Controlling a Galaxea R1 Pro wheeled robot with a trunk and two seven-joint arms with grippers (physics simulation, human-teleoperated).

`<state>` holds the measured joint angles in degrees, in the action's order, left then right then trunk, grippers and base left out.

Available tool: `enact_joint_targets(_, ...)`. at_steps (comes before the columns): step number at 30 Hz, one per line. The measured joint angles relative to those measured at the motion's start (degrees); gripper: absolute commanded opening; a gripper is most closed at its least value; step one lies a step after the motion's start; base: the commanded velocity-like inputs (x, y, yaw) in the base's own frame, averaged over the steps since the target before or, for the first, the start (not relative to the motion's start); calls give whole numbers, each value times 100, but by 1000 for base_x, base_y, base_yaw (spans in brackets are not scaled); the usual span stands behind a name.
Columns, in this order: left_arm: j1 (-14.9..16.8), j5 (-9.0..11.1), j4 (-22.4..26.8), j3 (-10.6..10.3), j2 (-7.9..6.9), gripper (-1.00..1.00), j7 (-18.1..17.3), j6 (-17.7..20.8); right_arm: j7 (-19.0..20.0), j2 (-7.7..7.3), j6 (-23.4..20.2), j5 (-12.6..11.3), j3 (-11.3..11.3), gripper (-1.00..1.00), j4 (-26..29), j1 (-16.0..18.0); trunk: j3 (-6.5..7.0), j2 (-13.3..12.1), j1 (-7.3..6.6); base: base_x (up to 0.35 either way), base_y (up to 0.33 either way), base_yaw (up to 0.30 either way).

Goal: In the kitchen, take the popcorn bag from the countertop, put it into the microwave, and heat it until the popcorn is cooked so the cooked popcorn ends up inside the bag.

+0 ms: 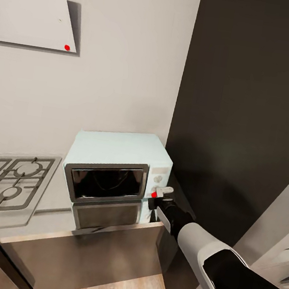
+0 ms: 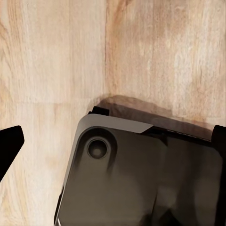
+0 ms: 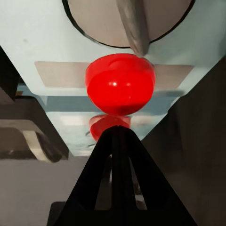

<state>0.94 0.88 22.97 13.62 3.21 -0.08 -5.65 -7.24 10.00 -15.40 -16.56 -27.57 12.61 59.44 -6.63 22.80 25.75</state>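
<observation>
The pale blue-white microwave (image 1: 120, 152) stands on the light grey countertop (image 1: 55, 196) with its dark glass door (image 1: 105, 182) closed. The glass is too dark to tell what is inside, and the popcorn bag and popcorn are out of view. My right gripper (image 1: 157, 201) is shut, its tips at the red light (image 1: 154, 194) on the side panel, below a round knob (image 1: 158, 178). In the right wrist view the joined fingertips (image 3: 117, 134) sit just under the red light (image 3: 120, 82). My left gripper (image 2: 113, 141) hangs open over the wooden floor (image 2: 56, 56).
A gas hob (image 1: 4, 184) lies on the counter left of the microwave. A tall dark cabinet (image 1: 247, 109) rises close to the microwave's right side. A white hood (image 1: 35, 8) hangs on the wall above. Brown cabinet fronts (image 1: 101, 249) run below the counter.
</observation>
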Motion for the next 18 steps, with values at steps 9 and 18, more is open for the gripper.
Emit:
enact_joint_targets(9,0,-5,-1,0,-1,100,0,0,0,0,2,-2,-7,-100,0,0,0,1,-2,63,0,0)
enact_joint_targets(18,-5,-8,-2,-6,1,100,0,0,0,0,1,-1,-7,-100,0,0,0,0,0,40,0,0)
